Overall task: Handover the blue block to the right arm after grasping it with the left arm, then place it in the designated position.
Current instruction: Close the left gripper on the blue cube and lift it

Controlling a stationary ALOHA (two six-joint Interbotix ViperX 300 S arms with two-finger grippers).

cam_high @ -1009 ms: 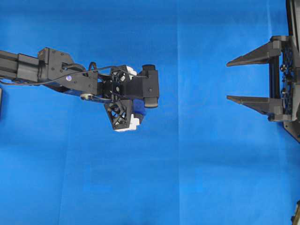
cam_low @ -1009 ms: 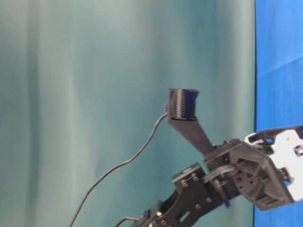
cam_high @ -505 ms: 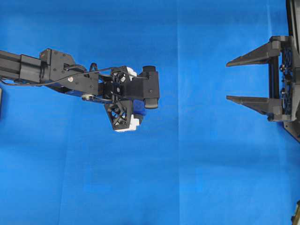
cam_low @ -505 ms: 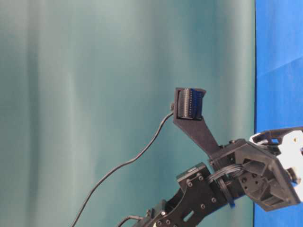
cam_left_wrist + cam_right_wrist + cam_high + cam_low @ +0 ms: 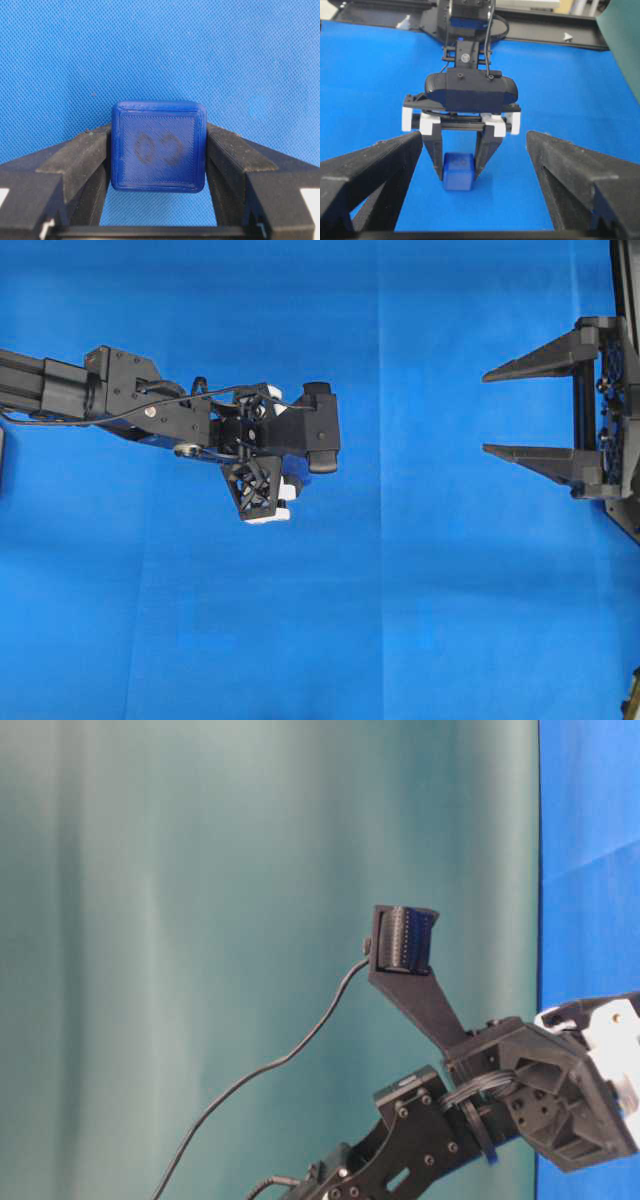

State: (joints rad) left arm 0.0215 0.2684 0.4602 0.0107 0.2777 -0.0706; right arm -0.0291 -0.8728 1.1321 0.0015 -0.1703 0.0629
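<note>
The blue block [image 5: 158,147] is a small dark-blue cube resting on the blue cloth [image 5: 420,570], with a worn mark on its upper face. My left gripper [image 5: 158,135] points down at a slant over it, and both black fingers [image 5: 85,155] press against the cube's left and right sides. The right wrist view shows the same grip from in front: the block [image 5: 458,171] sits between the fingers under the left arm's white brackets [image 5: 412,119]. Overhead, the left gripper [image 5: 283,462] hides part of the block. My right gripper [image 5: 487,412] waits open at the right edge, well apart, facing the left arm.
Blue cloth covers the whole table. A black frame [image 5: 545,30] runs along the far side behind the left arm. In the table-level view a teal curtain [image 5: 200,920] fills the background, and the left arm [image 5: 520,1090] sits low at the right.
The left gripper's fingers have come together from wide open until they touch the block's sides. The right arm has not moved.
</note>
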